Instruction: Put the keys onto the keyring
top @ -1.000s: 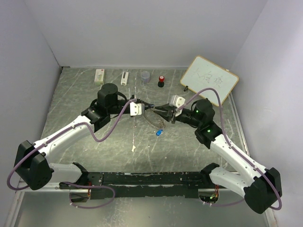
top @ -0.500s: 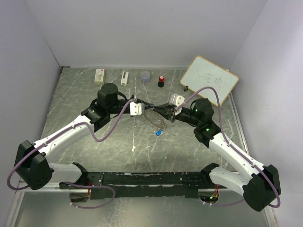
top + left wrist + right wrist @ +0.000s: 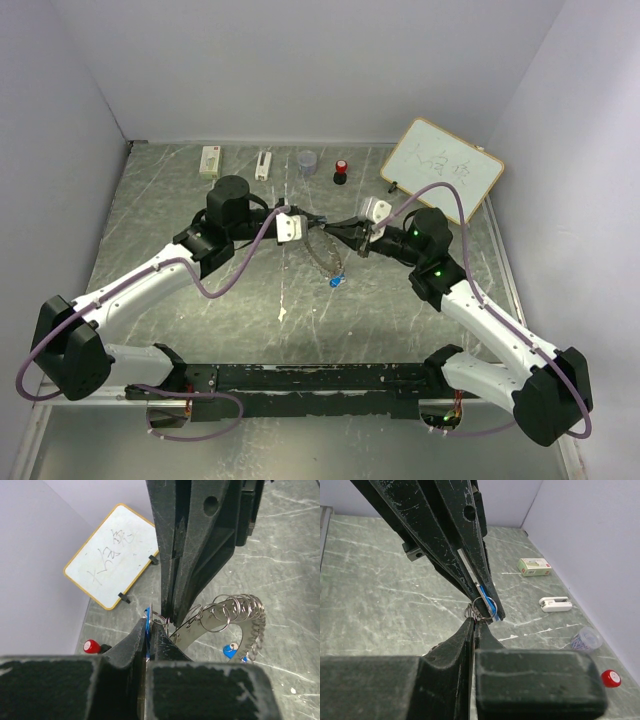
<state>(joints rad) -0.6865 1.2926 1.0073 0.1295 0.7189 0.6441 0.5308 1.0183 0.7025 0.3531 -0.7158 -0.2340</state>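
While the left gripper (image 3: 150, 626) pinches one blue key (image 3: 489, 606), the right gripper (image 3: 474, 624) clamps the keyring (image 3: 244, 617) rim just beside it; the second key (image 3: 336, 280) lies on the table (image 3: 190, 205)

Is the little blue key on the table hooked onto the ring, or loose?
Loose: the blue key lies on the table, clear of the keyring above it.

Keyring (image 3: 326, 256) (mid-table); loose blue key (image 3: 336, 281) — beside
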